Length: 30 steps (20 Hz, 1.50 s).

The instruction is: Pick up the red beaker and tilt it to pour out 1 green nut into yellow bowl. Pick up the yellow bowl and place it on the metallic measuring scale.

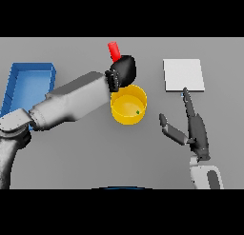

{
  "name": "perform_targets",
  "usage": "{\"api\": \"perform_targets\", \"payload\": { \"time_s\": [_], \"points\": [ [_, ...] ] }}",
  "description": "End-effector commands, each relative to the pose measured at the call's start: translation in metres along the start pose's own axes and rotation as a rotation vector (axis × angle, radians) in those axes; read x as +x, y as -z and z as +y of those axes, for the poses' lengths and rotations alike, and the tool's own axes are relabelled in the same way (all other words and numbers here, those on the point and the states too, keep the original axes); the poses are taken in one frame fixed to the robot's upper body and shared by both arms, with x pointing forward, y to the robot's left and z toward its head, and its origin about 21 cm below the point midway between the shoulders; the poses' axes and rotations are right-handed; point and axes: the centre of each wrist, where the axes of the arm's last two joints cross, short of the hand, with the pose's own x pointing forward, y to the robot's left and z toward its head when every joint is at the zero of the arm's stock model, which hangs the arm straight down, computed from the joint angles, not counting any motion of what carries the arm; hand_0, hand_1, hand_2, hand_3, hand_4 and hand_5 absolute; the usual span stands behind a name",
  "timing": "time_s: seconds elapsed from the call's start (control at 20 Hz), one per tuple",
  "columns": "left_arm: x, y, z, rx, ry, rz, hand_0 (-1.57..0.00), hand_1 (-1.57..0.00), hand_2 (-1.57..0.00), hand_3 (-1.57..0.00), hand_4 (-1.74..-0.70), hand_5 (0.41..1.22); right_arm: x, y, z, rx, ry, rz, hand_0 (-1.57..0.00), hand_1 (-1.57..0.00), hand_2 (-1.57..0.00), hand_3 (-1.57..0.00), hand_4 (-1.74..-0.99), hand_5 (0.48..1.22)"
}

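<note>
**Left hand holds beaker above bowl; nut lies in bowl**

The left arm reaches in from the lower left of the frame and crosses toward the upper middle. Its hand [124,70] sits just above the centre, fingers curled round the beaker [113,50]. Only the red upper part of the beaker shows, sticking up and leaning slightly left out of the top of the dark hand; the rest is hidden inside the grasp.

Directly below that hand, at the centre of the frame, stands the bowl [122,116], yellow and upright on the table [86,153]. The hand overlaps the bowl's far rim in the view; whether they touch cannot be told. Inside the bowl, toward its right side, lies a small green nut [138,112].

The scale [184,75] is the pale square plate in the upper right of the frame, well apart from the bowl, lying flat with nothing on it.

The right hand [198,134] shows in the lower right, below the scale. Its fingers are stretched straight toward the top of the frame, the longest tip reaching near the scale's lower edge, and the thumb is spread out to the left. It holds nothing.

A blue tray [29,70] lies at the upper left edge, partly behind the left arm.
</note>
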Motion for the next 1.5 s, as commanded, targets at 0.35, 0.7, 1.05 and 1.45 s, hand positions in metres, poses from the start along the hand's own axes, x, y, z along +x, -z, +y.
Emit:
{"api": "perform_targets", "payload": {
  "time_s": [0.35,0.7,1.05,1.45],
  "points": [
    [-0.011,0.003,0.024,0.004,0.176,-0.006,-1.57,-1.57,-1.57,-1.57,-1.72,1.221,-0.003,-0.001,-0.005,-0.012,0.018,-0.006,0.0,0.0,0.0,0.0,-1.152,0.635],
    [-0.119,-0.032,0.043,0.024,0.168,0.212,-1.57,-1.57,-1.57,-1.18,-1.73,1.221,0.0,0.003,-0.001,0.0,0.012,-0.031,0.0,0.0,0.0,0.0,-1.16,0.66],
    [-0.23,-0.101,-0.006,0.136,-0.609,0.635,-1.57,-1.57,-1.57,-1.43,-1.74,1.221,-0.001,0.003,0.004,-0.001,-0.029,-0.023,0.0,0.0,0.0,0.0,-1.14,0.637],
    [-0.226,-0.157,-0.157,0.257,-1.416,1.016,-1.57,-1.57,-1.57,-1.51,-1.74,1.221,0.0,0.01,0.002,0.043,0.068,-0.058,0.0,0.0,0.0,0.0,-1.092,0.637]
  ]
}}
